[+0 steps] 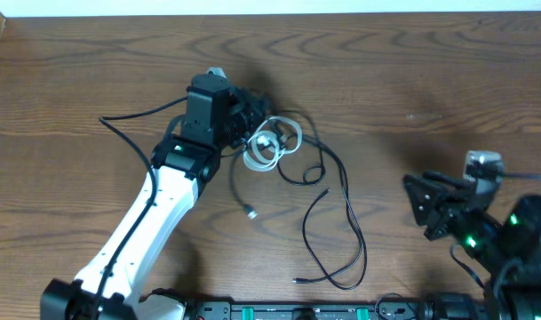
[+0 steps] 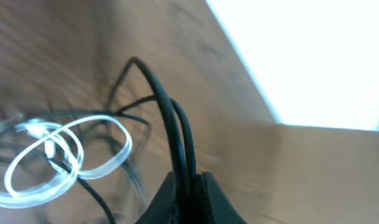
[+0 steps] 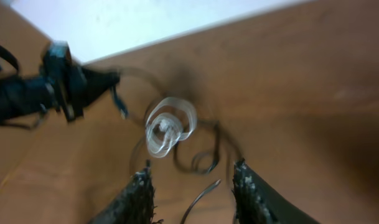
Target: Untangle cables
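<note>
Your left fingers (image 2: 190,186) are clenched on a black cable (image 2: 177,130). The left wrist view shows two strands of it running up out of the pinch to a sharp bend. These fingers sit near the middle of the table (image 1: 412,71), a little toward the far edge, just beside the white cable (image 1: 272,142). The white cable lies in a small coil of several overlapping loops, and black strands cross it. More loose black cables (image 1: 341,204) trail from the coil toward the near edge in a long narrow loop, with a short plug end lying to its left. Your right fingers (image 1: 418,203) are near the right edge, well apart from the cables. They are spread and hold nothing.
</note>
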